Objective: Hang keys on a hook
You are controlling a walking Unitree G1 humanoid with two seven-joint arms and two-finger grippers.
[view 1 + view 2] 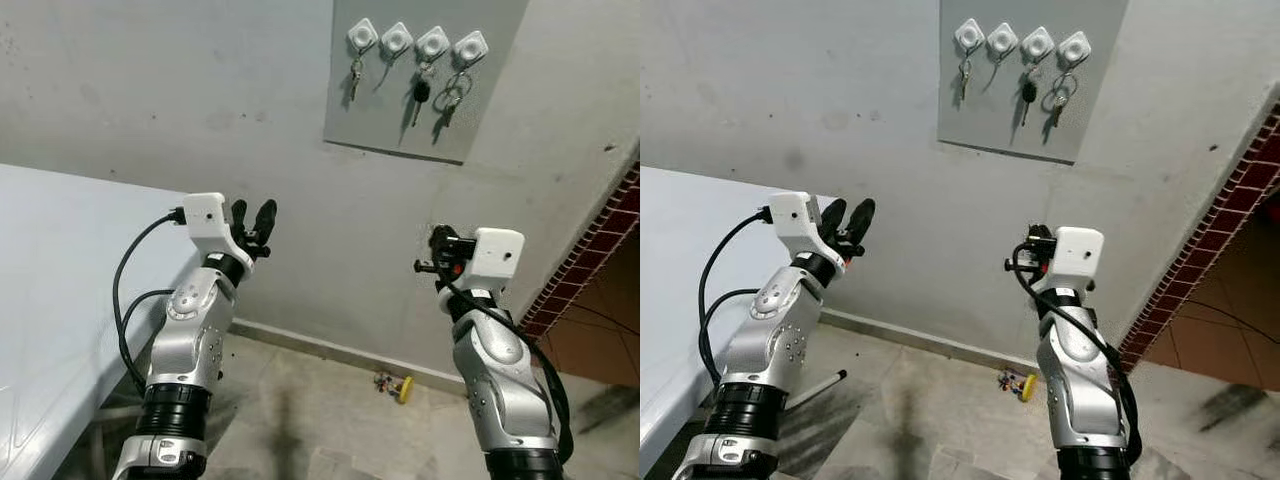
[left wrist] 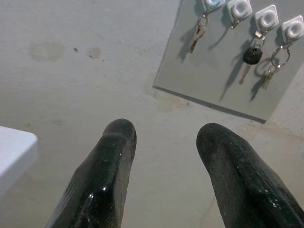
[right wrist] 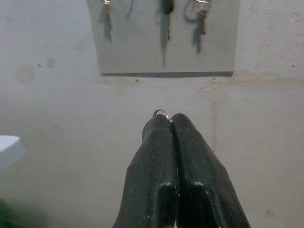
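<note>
A grey board [image 1: 400,125] on the wall carries a row of white hooks [image 1: 396,39]. A silver key [image 1: 353,78] hangs from the leftmost hook, a black-headed key [image 1: 421,95] from the third, and a ring of keys [image 1: 450,100] from the rightmost. The second hook looks bare. My right gripper [image 1: 428,264] is raised below and right of the board, shut, with a small metal key ring [image 3: 160,113] poking out at its fingertips [image 3: 159,124]. My left gripper [image 1: 252,214] is held up lower left of the board, open and empty.
A white table [image 1: 50,300] stands along my left side, close to the left arm. A small yellow object [image 1: 403,388] lies on the floor by the wall's base. A red brick wall [image 1: 590,260] runs along the right.
</note>
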